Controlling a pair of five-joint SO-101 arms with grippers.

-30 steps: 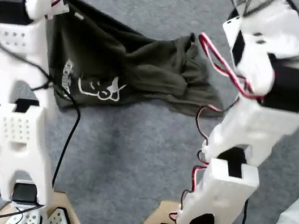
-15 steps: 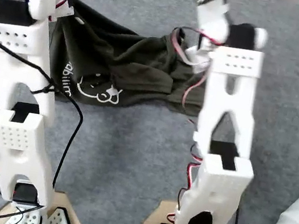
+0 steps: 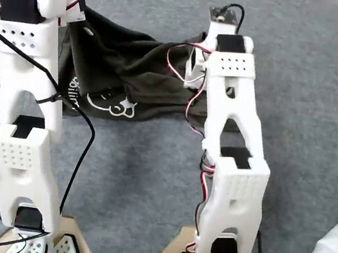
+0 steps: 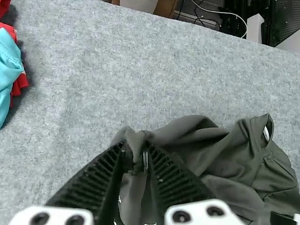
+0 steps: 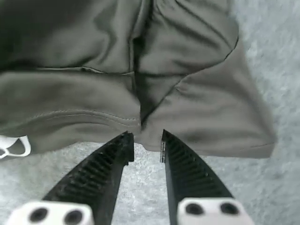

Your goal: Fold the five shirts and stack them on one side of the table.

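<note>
**A:** What is the left gripper (image 4: 135,149) doing?

**B:** It is clamped shut on a bunched fold of the dark shirt (image 4: 211,145); the cloth is pinched right between the black ribbed fingers (image 4: 105,171); the rest of the shirt trails away from the pinch and lies crumpled on the grey table (image 4: 140,61).

**A:** And the right gripper (image 5: 146,136)?

**B:** Its fingers stand a little apart with nothing between them; the tips sit right at the shirt's hem, where two folds of the dark shirt (image 5: 187,93) meet; I cannot tell whether they touch the cloth.

**A:** Where does the shirt lie overall?

**B:** From the high view the dark shirt (image 3: 133,68) is spread, rumpled, across the far middle of the table (image 3: 330,95), between the two arms; its white print (image 3: 111,101) faces up on the side nearer the left arm (image 3: 27,64); the right arm (image 3: 234,105) stretches over the shirt's other end.

**A:** Anything further out?

**B:** A teal cloth (image 4: 7,70) with a red cloth (image 4: 21,84) beneath it lies at the table's left edge, well apart from the shirt; a white cloth (image 3: 336,252) shows at the near right edge.
</note>
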